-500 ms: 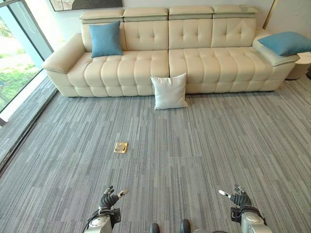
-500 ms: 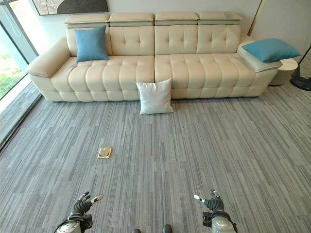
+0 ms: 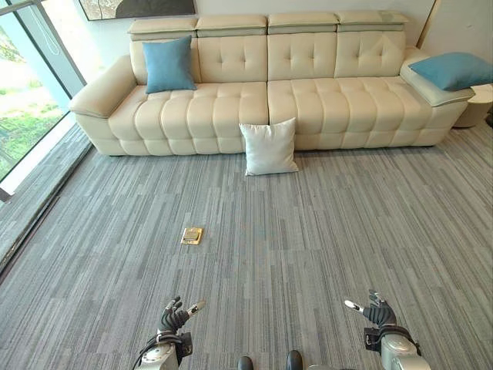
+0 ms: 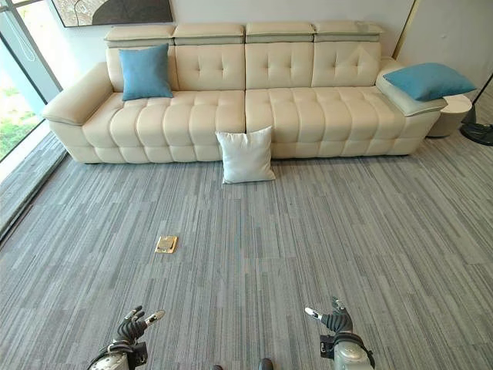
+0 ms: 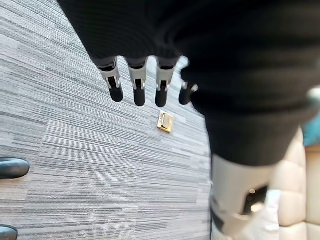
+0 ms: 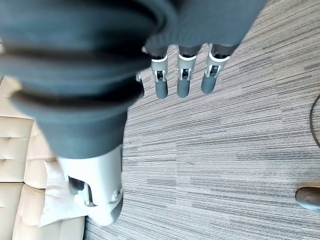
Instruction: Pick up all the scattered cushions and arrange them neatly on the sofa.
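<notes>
A white cushion (image 3: 268, 146) stands on the grey carpet, leaning against the front of the cream sofa (image 3: 323, 100) near its middle. One blue cushion (image 3: 169, 65) sits upright against the sofa's left backrest. Another blue cushion (image 3: 453, 69) lies on the sofa's right armrest. My left hand (image 3: 174, 317) and right hand (image 3: 375, 313) hang low over the carpet at the near edge, far from the cushions, both with relaxed fingers (image 5: 136, 90) and holding nothing. The white cushion (image 6: 56, 200) also shows beside the thumb in the right wrist view.
A small brass floor plate (image 3: 191, 234) sits in the carpet to the front left. A tall window (image 3: 23, 100) runs along the left wall. A round side table (image 3: 479, 104) stands at the sofa's right end. Open carpet lies between me and the sofa.
The whole view has shifted slightly, so the camera moved a little. Both hands sit in almost the same place in the picture. The cushions have not moved.
</notes>
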